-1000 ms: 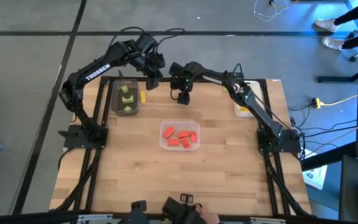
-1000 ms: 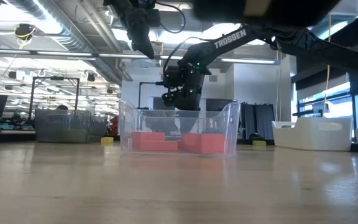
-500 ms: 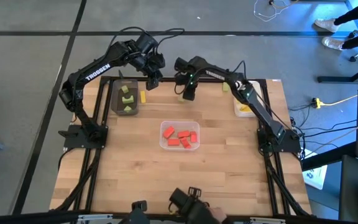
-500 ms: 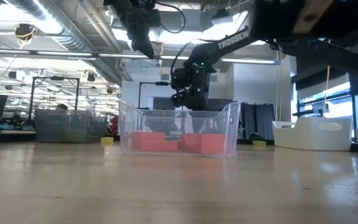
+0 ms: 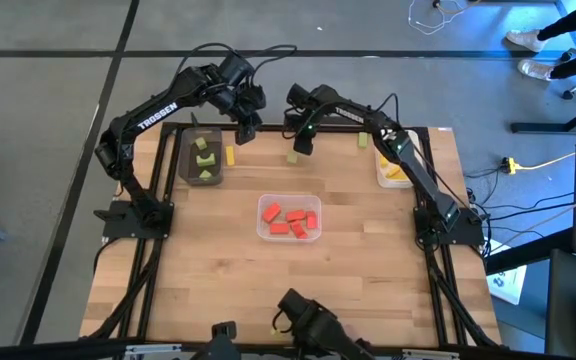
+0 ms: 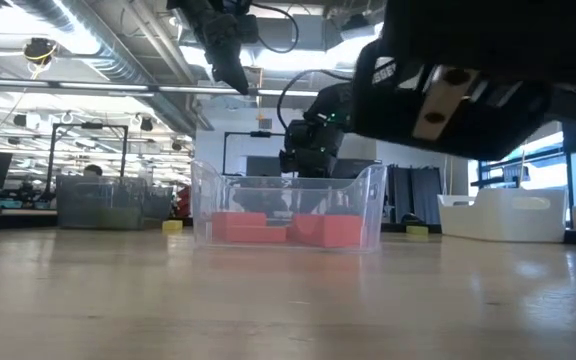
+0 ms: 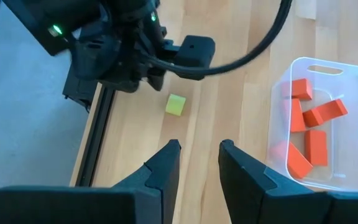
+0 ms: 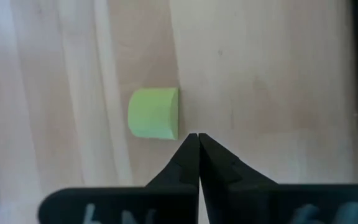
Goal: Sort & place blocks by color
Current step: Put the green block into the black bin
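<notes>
Green block waits by shut gripper at the table's far edge

From above, the right gripper (image 5: 303, 148) hovers clenched and empty just beside a light green block (image 5: 293, 158). Its wrist view shows the block loose on bare wood. The left gripper (image 7: 196, 155), part-open, holds nothing, likely waiting.

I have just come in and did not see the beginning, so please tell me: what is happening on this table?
Two robot arms are sorting small blocks by colour. Red blocks lie in the clear tray, green ones in the dark grey tray. The right gripper is shut and empty, poised beside a loose light green block on the wood. The left gripper, its fingers apart, holds nothing near the dark tray.
</notes>
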